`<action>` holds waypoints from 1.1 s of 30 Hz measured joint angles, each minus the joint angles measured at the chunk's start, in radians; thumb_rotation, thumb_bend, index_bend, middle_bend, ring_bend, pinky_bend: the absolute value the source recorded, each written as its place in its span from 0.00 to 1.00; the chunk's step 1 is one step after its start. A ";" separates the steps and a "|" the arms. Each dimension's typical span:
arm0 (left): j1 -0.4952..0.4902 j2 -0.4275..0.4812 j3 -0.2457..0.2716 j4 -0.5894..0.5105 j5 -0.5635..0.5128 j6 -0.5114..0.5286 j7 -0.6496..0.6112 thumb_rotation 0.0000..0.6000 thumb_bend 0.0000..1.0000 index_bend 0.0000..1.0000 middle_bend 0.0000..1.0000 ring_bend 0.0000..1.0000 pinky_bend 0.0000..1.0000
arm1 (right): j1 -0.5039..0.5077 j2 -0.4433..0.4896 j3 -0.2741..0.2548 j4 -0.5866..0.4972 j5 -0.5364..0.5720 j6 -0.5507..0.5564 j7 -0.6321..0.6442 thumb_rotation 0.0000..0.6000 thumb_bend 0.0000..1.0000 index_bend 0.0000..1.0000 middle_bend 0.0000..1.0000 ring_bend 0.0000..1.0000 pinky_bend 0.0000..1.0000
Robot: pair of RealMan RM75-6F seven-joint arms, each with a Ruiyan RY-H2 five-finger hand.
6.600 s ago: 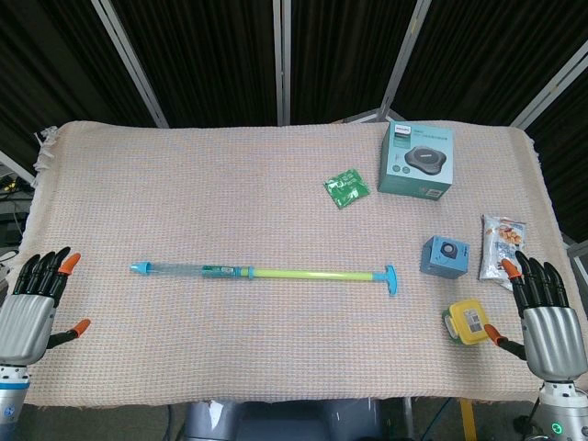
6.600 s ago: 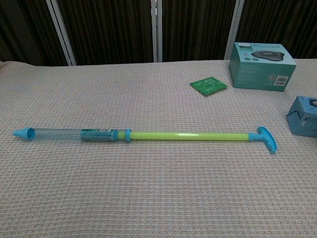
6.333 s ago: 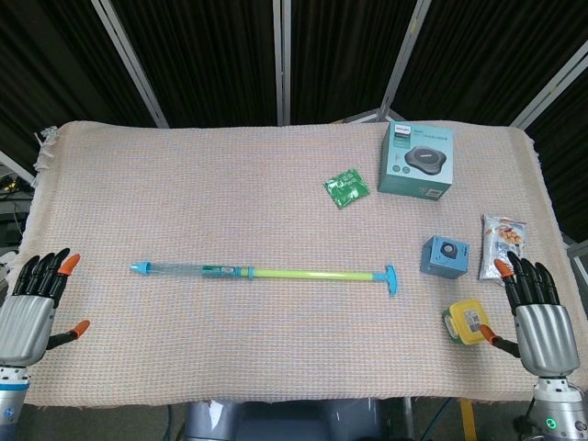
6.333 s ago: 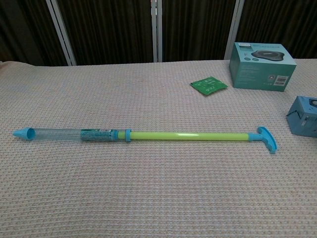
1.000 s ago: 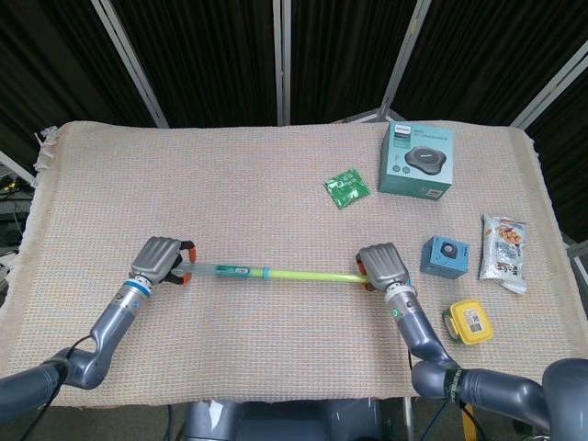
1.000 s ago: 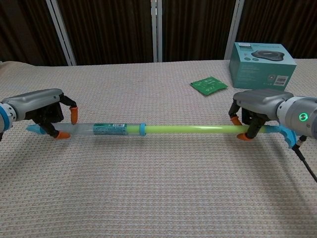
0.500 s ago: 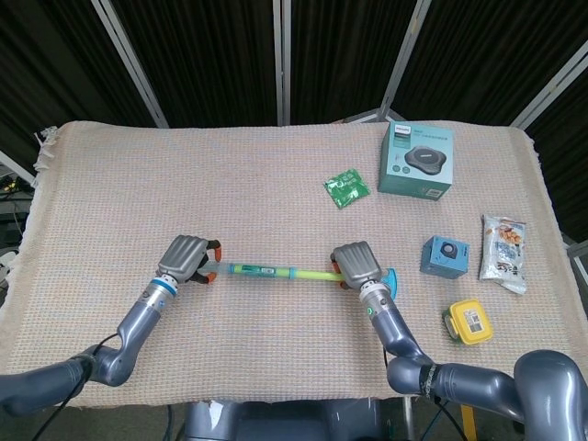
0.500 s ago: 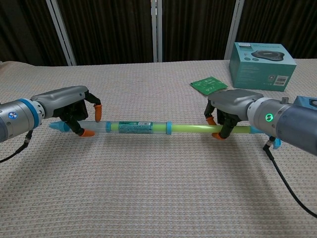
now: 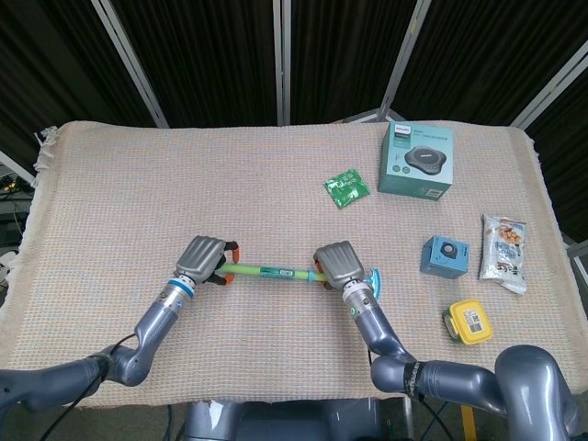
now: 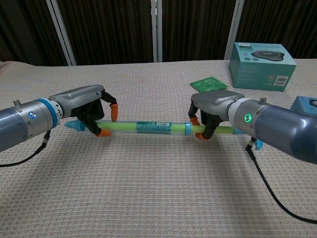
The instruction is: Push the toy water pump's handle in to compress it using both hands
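Observation:
The toy water pump (image 9: pixel 276 272) (image 10: pixel 148 127) is held level just above the cloth, between my two hands. My left hand (image 9: pixel 207 259) (image 10: pixel 89 111) grips the clear tube near its blue nozzle tip (image 10: pixel 74 125). My right hand (image 9: pixel 336 264) (image 10: pixel 213 111) grips the yellow-green rod right against the tube's blue collar (image 10: pixel 188 129). A short stretch of rod (image 10: pixel 225 130) shows behind the right hand. The blue T-handle (image 9: pixel 374 280) sticks out beyond the right hand. Most of the rod sits inside the tube.
A teal box (image 9: pixel 416 159) (image 10: pixel 261 58) and a green packet (image 9: pixel 346 187) (image 10: pixel 208 84) lie at the back right. A blue cube (image 9: pixel 446 256) (image 10: pixel 307 104), a snack bag (image 9: pixel 503 252) and a yellow container (image 9: pixel 467 322) sit at the right edge.
Both hands have moved toward each other. The rod has slid further into the tube, so the pump is much shorter than a second ago.

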 measured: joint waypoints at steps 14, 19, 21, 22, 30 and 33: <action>-0.013 -0.020 -0.001 0.007 0.003 0.010 -0.014 1.00 0.42 0.76 0.99 0.91 1.00 | 0.016 -0.028 0.002 0.022 0.001 0.010 0.000 1.00 0.33 0.42 1.00 1.00 1.00; -0.013 -0.016 0.005 0.012 -0.001 0.008 -0.014 1.00 0.34 0.48 0.97 0.90 1.00 | 0.013 -0.020 0.000 0.018 -0.005 0.009 0.011 1.00 0.07 0.08 1.00 1.00 1.00; -0.011 -0.010 0.008 0.013 -0.002 0.007 -0.014 1.00 0.27 0.33 0.97 0.90 1.00 | 0.010 -0.013 0.000 0.014 -0.008 0.012 0.016 1.00 0.04 0.03 1.00 1.00 1.00; -0.009 -0.006 0.010 0.015 -0.002 0.009 -0.013 1.00 0.25 0.29 0.97 0.90 1.00 | 0.008 -0.009 0.000 0.012 -0.010 0.016 0.017 1.00 0.03 0.01 1.00 1.00 1.00; 0.017 0.041 0.017 -0.007 -0.004 0.038 -0.013 1.00 0.04 0.14 0.94 0.88 1.00 | -0.022 0.056 -0.015 -0.040 -0.027 0.052 0.017 1.00 0.01 0.00 1.00 1.00 1.00; 0.035 0.077 0.020 -0.035 0.005 0.062 -0.026 1.00 0.03 0.12 0.91 0.85 1.00 | -0.042 0.101 -0.027 -0.083 -0.044 0.075 0.017 1.00 0.01 0.00 1.00 1.00 1.00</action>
